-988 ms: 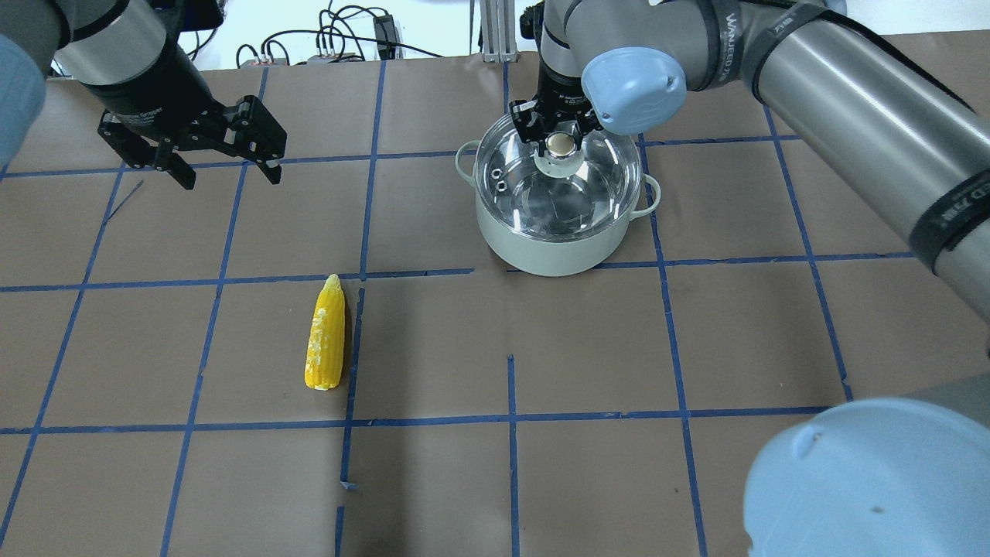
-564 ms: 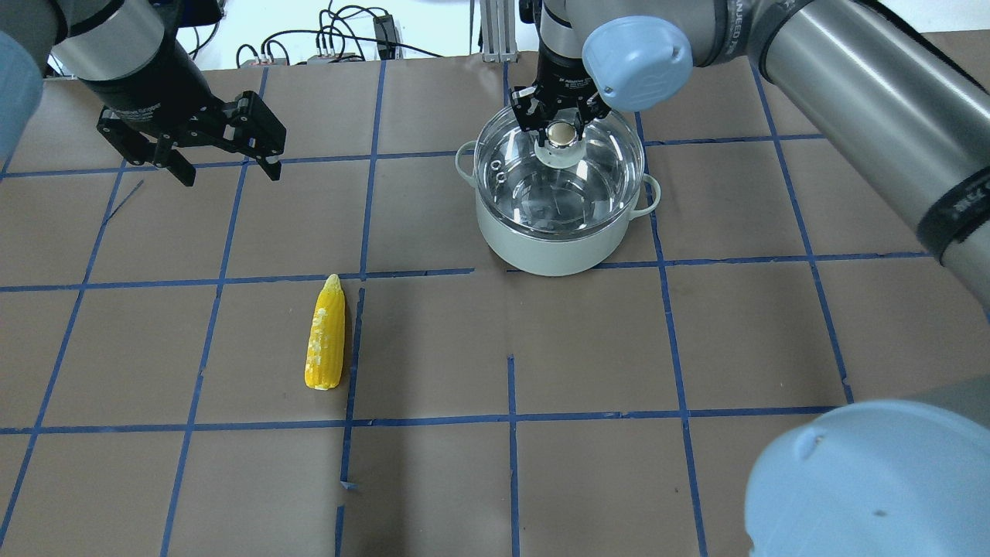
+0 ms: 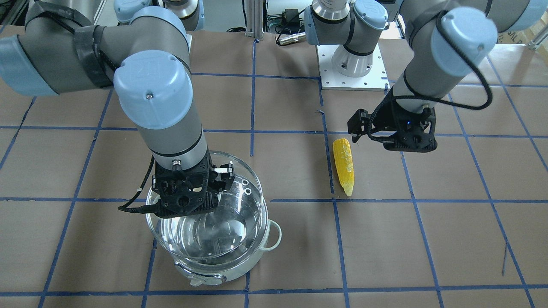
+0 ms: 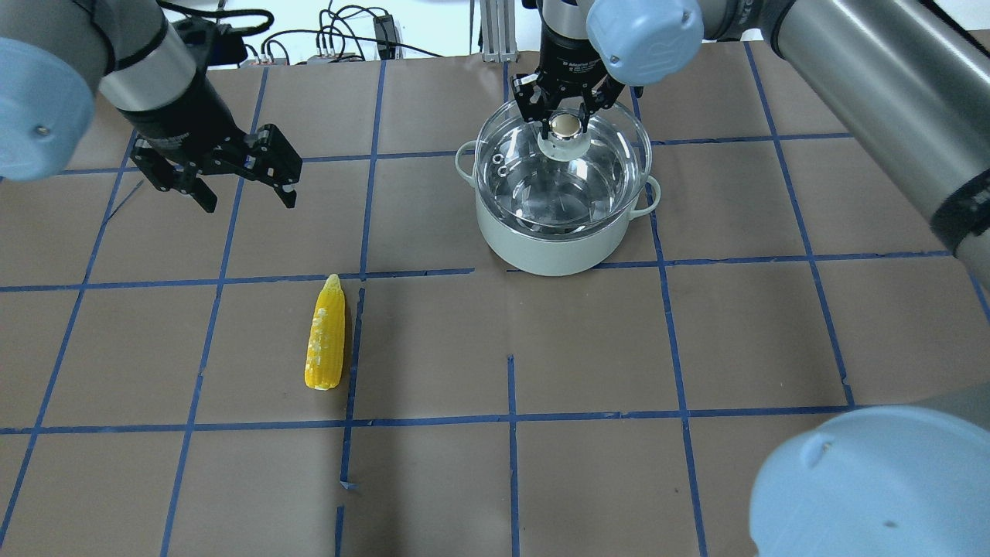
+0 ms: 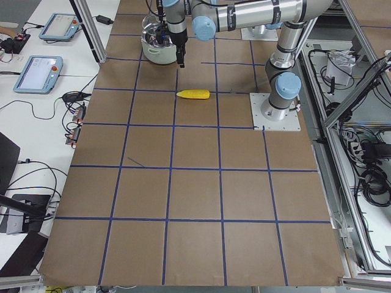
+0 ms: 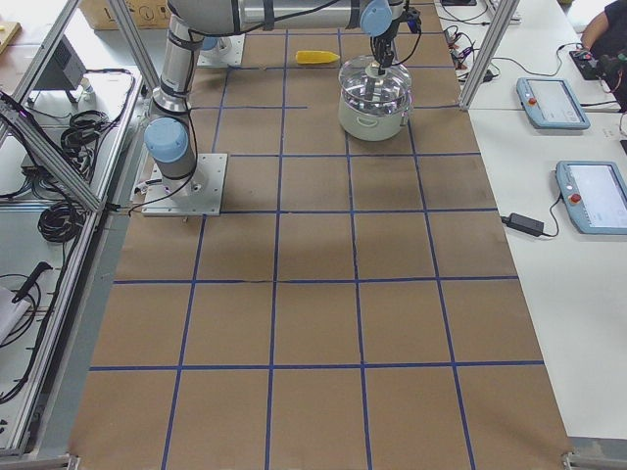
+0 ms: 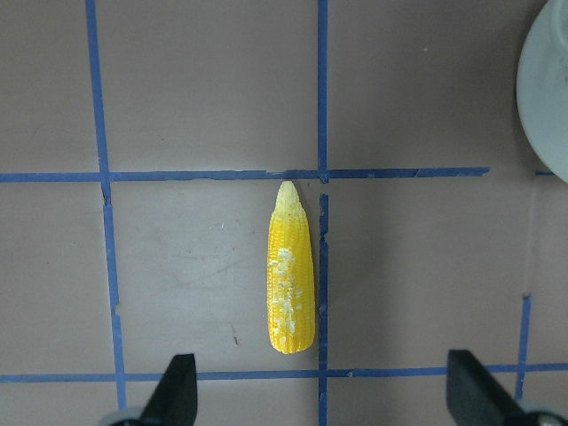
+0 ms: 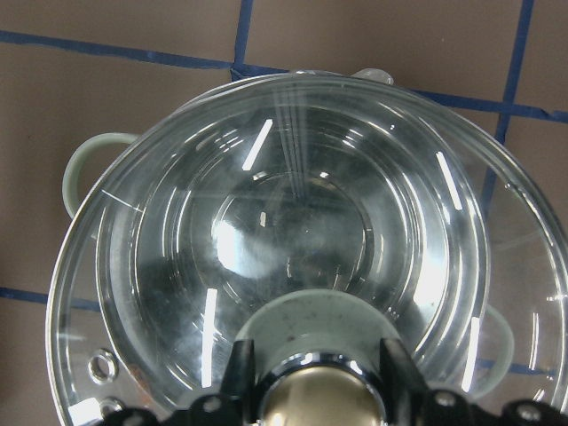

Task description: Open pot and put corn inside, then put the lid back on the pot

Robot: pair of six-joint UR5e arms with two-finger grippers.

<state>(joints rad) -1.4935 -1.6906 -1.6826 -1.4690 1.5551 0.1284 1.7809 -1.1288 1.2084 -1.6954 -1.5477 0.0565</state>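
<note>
The pale pot (image 4: 541, 251) stands at the table's far middle, and shows in the front view (image 3: 222, 273). My right gripper (image 4: 566, 116) is shut on the beige knob (image 4: 566, 128) of the glass lid (image 4: 526, 166). It holds the lid a little above the pot's rim, as the front view (image 3: 239, 201) and right wrist view (image 8: 293, 231) show. The yellow corn (image 4: 326, 336) lies on the paper to the left, pointed end away from me. My left gripper (image 4: 249, 203) is open and empty, above the table beyond the corn. The left wrist view shows the corn (image 7: 291, 271) ahead of its fingers (image 7: 177, 386).
Brown paper with a blue tape grid covers the table (image 4: 588, 348). Cables lie past the far edge (image 4: 348, 39). The right arm's elbow (image 4: 874, 480) fills the near right corner of the overhead view. The pot's side handles (image 4: 464, 158) stick out left and right.
My right gripper has lifted the lid by its knob, up and slightly away from me. My left gripper has moved down, toward the corn, staying open.
</note>
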